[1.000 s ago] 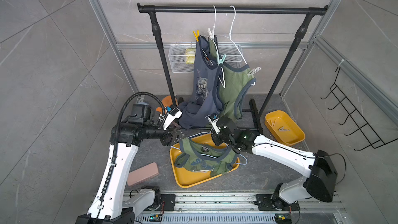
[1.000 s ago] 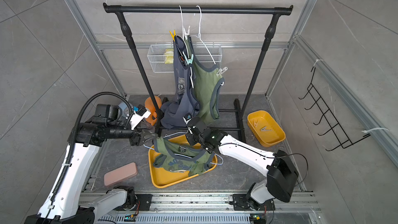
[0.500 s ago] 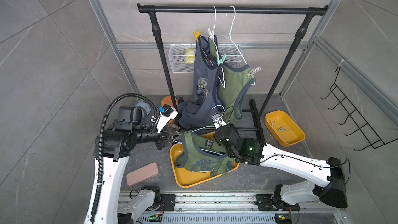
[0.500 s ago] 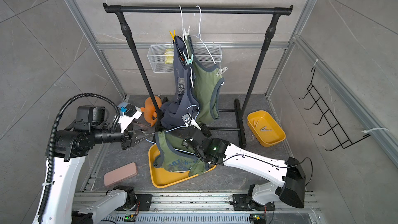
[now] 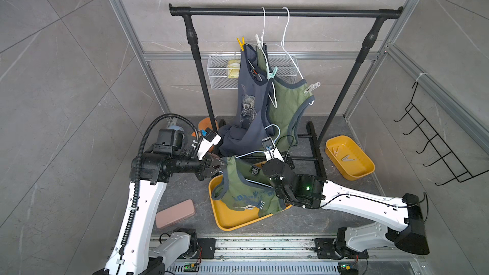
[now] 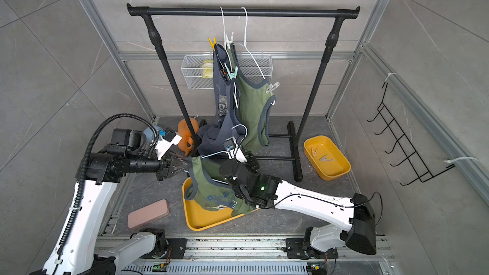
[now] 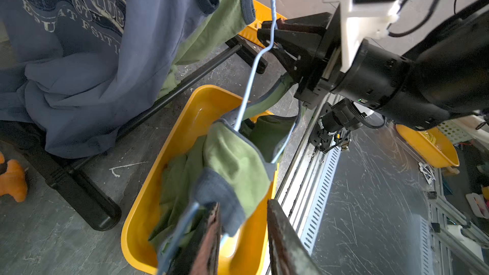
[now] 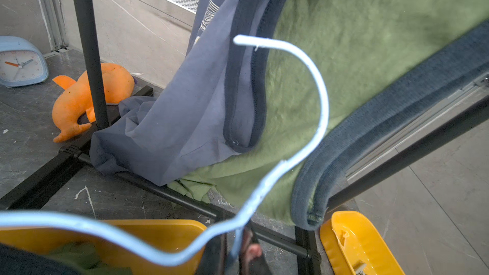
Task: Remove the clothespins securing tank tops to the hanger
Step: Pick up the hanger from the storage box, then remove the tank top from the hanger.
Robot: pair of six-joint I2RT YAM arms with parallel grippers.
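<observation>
Rack [image 5: 285,11]: black clothes rack at the back wall; every place below is told from it.
Hanging tank tops: slate blue top [image 5: 248,107] and olive top [image 5: 287,107] hang under the rack's bar, touching each other.
Third tank top [image 5: 243,189]: olive, on a wire hanger [image 8: 325,101], in front of the rack's base; its lower part lies in the large yellow tray [image 5: 225,220].
Small yellow tray [image 5: 365,170]: beside the rack's right foot, with loose clothespins [image 5: 346,157] inside.
Right gripper [image 7: 270,37]: closed on the neck of the wire hanger.
Left gripper [image 7: 243,207]: jaws narrow but not closed, around the shoulder of the third tank top; a gap shows at one finger.
Clothespins on the hanging tops: yellow clothespin [image 5: 241,43], white clothespin [image 5: 258,40], mint green clothespin [image 5: 272,73], second white clothespin [image 5: 312,87].
</observation>
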